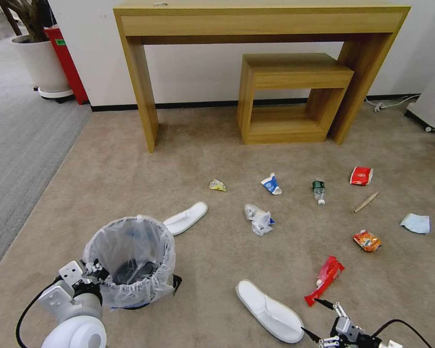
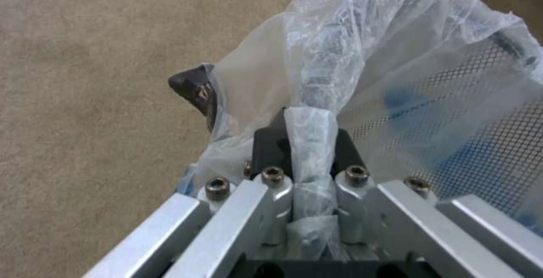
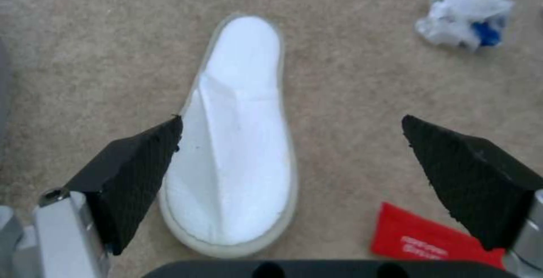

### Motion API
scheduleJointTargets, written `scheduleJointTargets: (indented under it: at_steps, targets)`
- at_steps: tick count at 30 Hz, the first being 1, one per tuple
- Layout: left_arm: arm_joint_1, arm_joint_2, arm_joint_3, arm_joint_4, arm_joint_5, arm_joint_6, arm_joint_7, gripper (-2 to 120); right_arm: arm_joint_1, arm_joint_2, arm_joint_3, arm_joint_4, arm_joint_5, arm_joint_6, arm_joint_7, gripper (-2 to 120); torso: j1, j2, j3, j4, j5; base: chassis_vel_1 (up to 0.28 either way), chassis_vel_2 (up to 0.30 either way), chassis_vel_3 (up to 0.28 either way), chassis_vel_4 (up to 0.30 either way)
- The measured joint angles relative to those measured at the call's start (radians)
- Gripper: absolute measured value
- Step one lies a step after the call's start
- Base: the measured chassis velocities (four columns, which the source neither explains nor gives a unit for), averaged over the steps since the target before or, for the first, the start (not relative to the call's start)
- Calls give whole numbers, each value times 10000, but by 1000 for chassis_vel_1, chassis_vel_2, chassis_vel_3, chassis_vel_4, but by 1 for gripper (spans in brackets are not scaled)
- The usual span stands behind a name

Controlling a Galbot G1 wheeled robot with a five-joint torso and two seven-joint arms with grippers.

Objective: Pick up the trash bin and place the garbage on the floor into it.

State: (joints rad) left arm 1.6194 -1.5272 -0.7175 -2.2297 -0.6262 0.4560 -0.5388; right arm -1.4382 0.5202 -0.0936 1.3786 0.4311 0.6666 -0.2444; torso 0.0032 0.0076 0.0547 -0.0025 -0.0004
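Left tool (image 2: 308,142) clamped on the bin (image 1: 130,261) rim; right tool (image 3: 291,159), fingers apart above a slipper (image 3: 237,142), should centre over it before closing.

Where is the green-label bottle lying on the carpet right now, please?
In the head view the green-label bottle lies on the beige carpet right of centre, between the blue-white carton and the wooden stick, in front of the small wooden shelf.

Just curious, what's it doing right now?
Left gripper shut on trash bin rim. Right gripper open above near slipper. Nothing in the way.
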Motion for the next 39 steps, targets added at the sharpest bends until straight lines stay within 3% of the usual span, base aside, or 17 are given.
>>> scheduleJointTargets:
  at_steps: [14, 29, 39]
  targets:
    - [146, -212, -30, -24, 299, -123, 51, 3, 2552, 1681, -2378, -2280, 76, -8, 46, 97, 1, 0, 0, 1, 2, 0, 0, 0, 0]
    - [65, -278, 55, 138, 391, -210, 77, 3, 2902, 2429, -2769, -3152, -349, 92, 66, 96, 0, 0, 0, -1, 3, 0, 0, 0, 0]
    - [73, -300, 88, 162, 409, -320, 120, 3, 3387, 3230, -3037, -4180, -657, 290, 97, 73, 0, 0, 0, -3, -4, 0, 0, 0, 0]
